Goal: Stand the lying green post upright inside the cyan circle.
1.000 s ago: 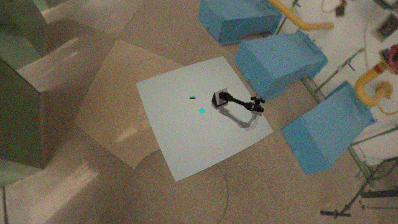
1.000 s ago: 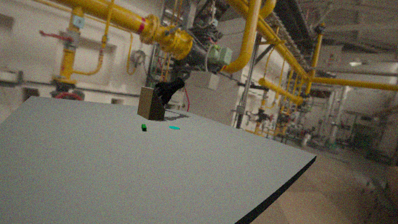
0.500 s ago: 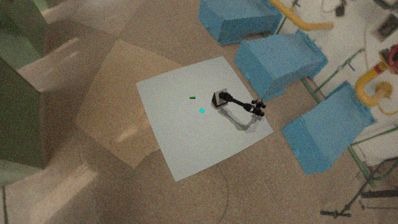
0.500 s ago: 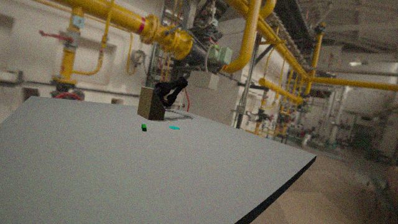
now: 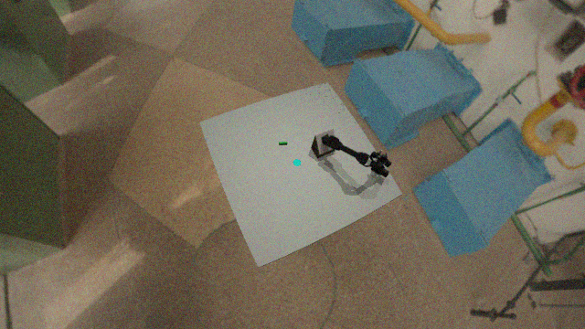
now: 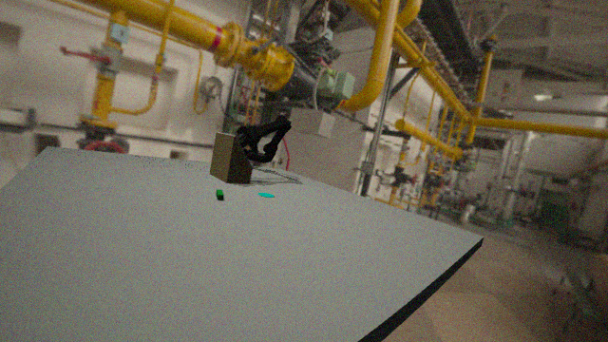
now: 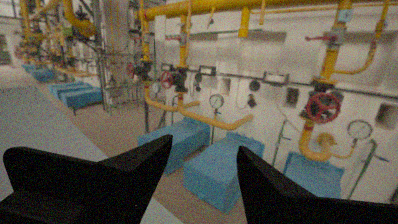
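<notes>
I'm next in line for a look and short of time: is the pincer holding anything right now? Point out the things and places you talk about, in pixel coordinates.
Pincer [image 5: 385,164] [image 7: 205,146]: open partway, nothing between its tips.

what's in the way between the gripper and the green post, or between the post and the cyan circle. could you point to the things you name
Between the gripper [image 5: 386,166] [image 7: 205,146] and the green post [image 5: 282,143] [image 6: 219,195] stands the arm's own base block [image 5: 316,151] [image 6: 221,159]. Nothing visible stands between the post and the cyan circle [image 5: 297,163] [image 6: 266,195].
</notes>
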Controlling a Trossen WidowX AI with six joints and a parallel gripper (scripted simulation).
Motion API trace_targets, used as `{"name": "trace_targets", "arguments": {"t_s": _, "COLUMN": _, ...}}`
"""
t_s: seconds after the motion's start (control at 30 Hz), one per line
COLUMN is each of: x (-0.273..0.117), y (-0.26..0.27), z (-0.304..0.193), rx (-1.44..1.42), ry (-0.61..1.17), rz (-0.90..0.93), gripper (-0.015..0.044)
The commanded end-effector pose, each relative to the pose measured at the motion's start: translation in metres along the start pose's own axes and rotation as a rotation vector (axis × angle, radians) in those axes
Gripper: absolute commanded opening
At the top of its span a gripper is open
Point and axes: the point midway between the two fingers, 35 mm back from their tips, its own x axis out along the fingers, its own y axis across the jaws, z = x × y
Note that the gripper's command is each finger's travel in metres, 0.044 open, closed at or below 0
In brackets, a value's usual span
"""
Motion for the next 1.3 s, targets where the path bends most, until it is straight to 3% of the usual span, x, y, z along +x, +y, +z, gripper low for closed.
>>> {"name": "trace_targets", "arguments": {"t_s": 0.0, "x": -0.013, "y": -0.008, "z": -0.002, "rx": 0.045, "ry": 0.040, "rz": -0.036, "gripper": 0.0233}}
{"name": "trace_targets", "arguments": {"t_s": 1.07, "x": -0.133, "y": -0.080, "z": 0.001, "rx": 0.338, "ry": 0.255, "rz": -0.454, "gripper": 0.0233}}
{"name": "trace_targets", "arguments": {"t_s": 1.27, "x": -0.179, "y": -0.085, "z": -0.009, "rx": 0.410, "ry": 0.292, "rz": -0.555, "gripper": 0.0233}}
